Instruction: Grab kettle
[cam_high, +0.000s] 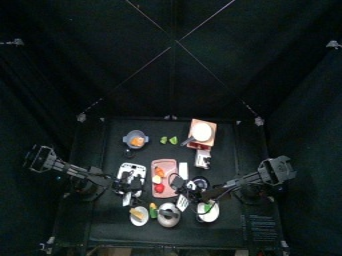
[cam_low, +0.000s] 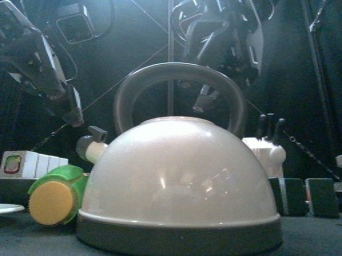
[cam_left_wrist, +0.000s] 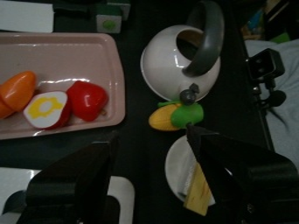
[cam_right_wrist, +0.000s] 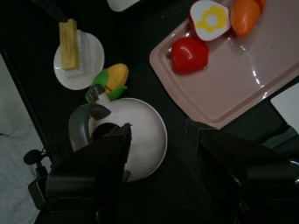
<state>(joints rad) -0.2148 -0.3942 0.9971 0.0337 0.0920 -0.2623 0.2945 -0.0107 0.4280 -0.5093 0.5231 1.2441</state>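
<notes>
One kettle (cam_low: 178, 185) is recorded, filling the centre of the front view, its grey handle (cam_low: 177, 88) arched upright. One yellow-green corn piece (cam_low: 56, 193) is seen touching its lower left side. In the left wrist view one pink tray (cam_left_wrist: 70, 45) is noted at upper left, carrying one red tomato (cam_left_wrist: 86, 99), and one white plate (cam_left_wrist: 177, 171) at lower centre. The left gripper (cam_left_wrist: 152, 175) and right gripper (cam_right_wrist: 163, 166) are both spread wide, nothing held; the right is poised about the kettle.
</notes>
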